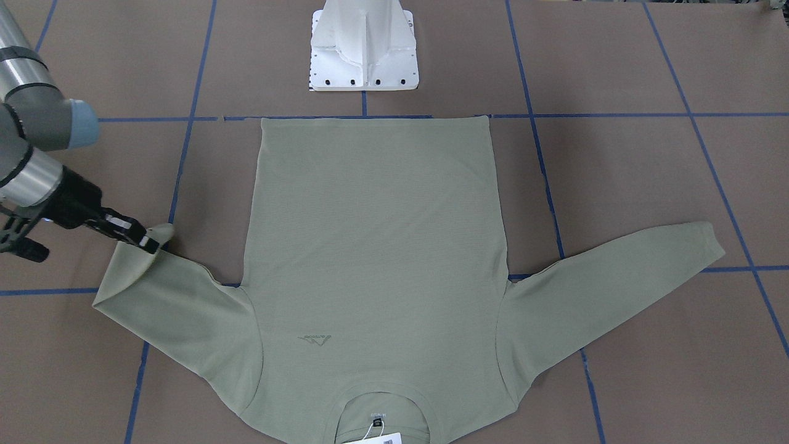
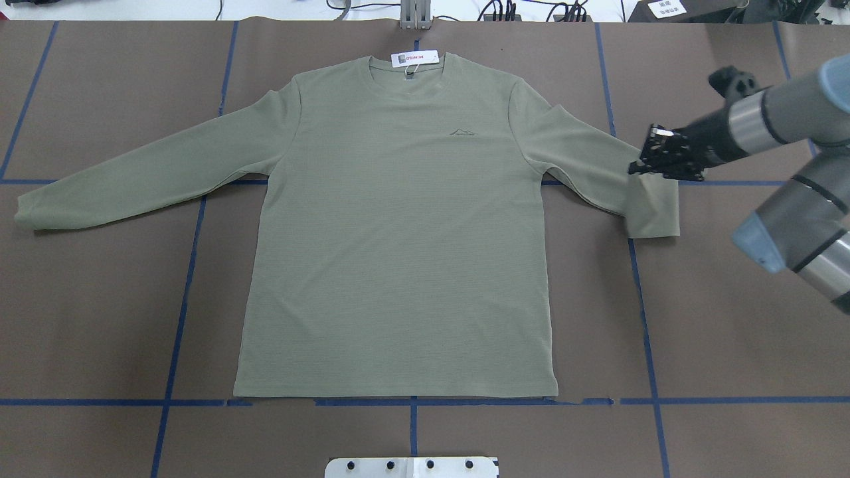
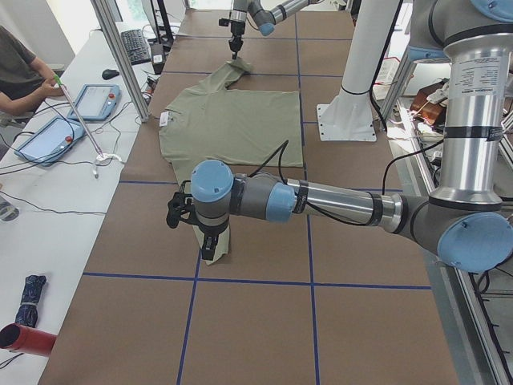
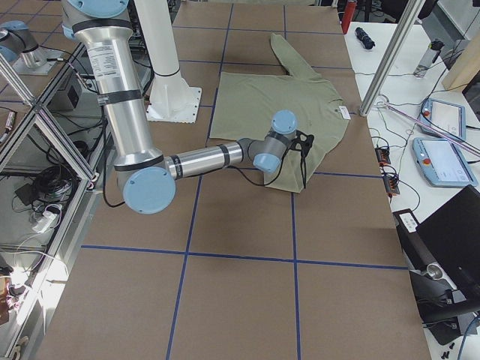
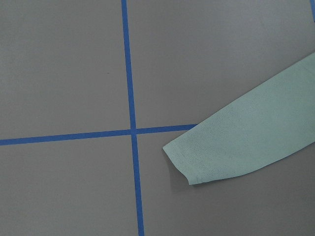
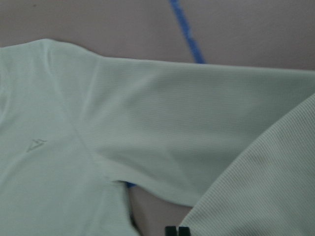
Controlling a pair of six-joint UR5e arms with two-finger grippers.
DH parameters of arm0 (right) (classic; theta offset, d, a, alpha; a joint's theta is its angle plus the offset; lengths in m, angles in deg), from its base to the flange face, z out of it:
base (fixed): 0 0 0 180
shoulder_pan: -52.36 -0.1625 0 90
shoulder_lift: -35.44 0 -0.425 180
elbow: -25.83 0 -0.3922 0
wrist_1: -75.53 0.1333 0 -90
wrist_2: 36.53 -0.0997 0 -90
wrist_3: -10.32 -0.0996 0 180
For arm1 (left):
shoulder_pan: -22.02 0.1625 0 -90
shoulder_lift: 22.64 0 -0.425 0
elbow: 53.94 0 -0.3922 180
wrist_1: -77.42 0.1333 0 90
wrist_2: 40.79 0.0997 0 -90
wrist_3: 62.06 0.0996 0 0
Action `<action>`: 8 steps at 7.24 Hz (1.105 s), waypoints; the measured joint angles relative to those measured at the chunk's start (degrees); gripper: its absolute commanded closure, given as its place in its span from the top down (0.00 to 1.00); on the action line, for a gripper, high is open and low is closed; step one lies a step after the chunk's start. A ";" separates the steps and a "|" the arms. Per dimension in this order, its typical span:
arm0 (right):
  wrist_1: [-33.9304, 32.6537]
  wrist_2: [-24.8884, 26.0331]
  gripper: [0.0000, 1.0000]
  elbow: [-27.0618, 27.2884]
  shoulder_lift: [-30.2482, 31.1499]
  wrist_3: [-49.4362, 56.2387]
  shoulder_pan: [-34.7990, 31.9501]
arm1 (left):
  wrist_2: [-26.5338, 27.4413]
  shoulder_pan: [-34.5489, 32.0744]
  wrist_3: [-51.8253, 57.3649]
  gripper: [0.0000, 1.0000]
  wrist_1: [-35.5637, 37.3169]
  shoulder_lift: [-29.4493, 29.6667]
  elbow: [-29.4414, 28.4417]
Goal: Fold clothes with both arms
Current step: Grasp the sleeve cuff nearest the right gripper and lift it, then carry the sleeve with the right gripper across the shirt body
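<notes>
The sage-green shirt [image 2: 398,232] lies flat on the brown table, collar and white hang tag [image 2: 414,58] on the side far from the robot. My right gripper [image 2: 639,169] is shut on the cuff of the shirt's left sleeve. It holds the cuff lifted and doubled back over the sleeve [image 1: 172,302]. The pinch shows in the front view [image 1: 151,245], and the right wrist view shows its closed fingertips [image 6: 177,231]. The right sleeve [image 2: 133,179] lies stretched out flat, with its cuff [image 5: 197,162] in the left wrist view. My left gripper [image 3: 210,245] shows only in the left side view, near that cuff. I cannot tell its state.
The white pedestal base [image 1: 363,55] stands just behind the shirt's hem. Blue tape lines [image 2: 192,265] grid the brown table. A side table with tablets [image 3: 48,136] and a seated operator [image 3: 16,72] lies beyond the collar side.
</notes>
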 measured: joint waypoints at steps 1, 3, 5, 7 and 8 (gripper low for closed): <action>-5.10 3.53 0.00 -0.12 -6.66 -3.18 2.22 | 0.00 0.00 0.01 1.00 0.00 0.00 0.00; -14.97 13.38 0.00 -5.60 -23.28 -6.27 7.34 | -0.06 0.06 0.07 1.00 0.00 0.00 0.00; -16.65 23.93 0.00 -17.91 -38.57 -8.63 15.28 | -0.08 0.08 0.08 1.00 0.00 0.00 0.14; -13.16 30.67 0.00 -27.32 -45.92 -9.26 20.59 | -0.09 0.09 0.01 1.00 0.02 0.00 0.63; -10.30 32.43 0.25 -31.72 -48.41 -9.31 21.98 | -0.09 0.11 -0.05 1.00 0.06 0.00 0.90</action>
